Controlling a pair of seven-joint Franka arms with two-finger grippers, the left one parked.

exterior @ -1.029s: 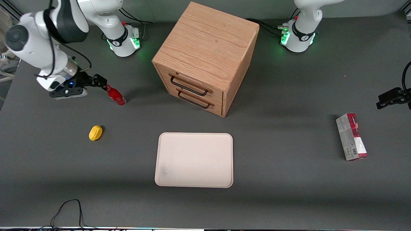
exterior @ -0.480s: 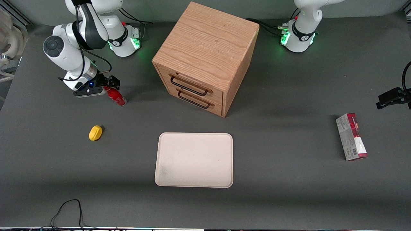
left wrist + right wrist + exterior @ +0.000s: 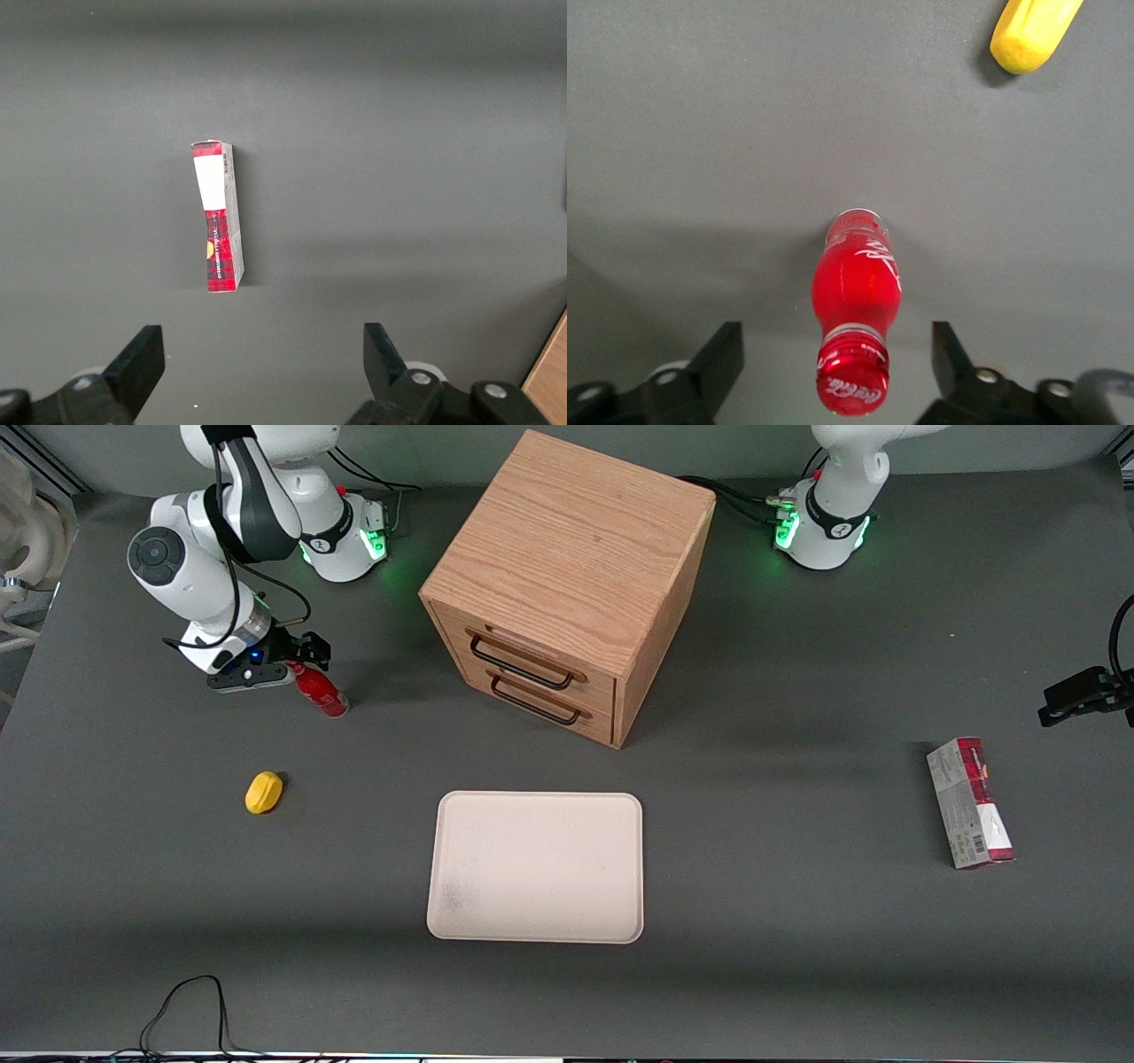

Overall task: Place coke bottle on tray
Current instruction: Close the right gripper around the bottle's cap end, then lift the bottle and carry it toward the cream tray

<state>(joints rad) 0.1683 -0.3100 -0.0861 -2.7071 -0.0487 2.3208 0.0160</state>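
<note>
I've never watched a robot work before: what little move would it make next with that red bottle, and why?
Probably lower a little and shut its fingers. The gripper hangs open over the coke bottle, one finger on each side of the cap, neither touching. The bottle stands upright on the table, and the tray, nearer the front camera, holds nothing yet.

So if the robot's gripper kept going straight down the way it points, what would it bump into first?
Probably the small red coke bottle: the open gripper hangs right above its red cap, one finger on each side. The fingers might slip past the cap and reach the grey table, but depth is unclear.
</note>
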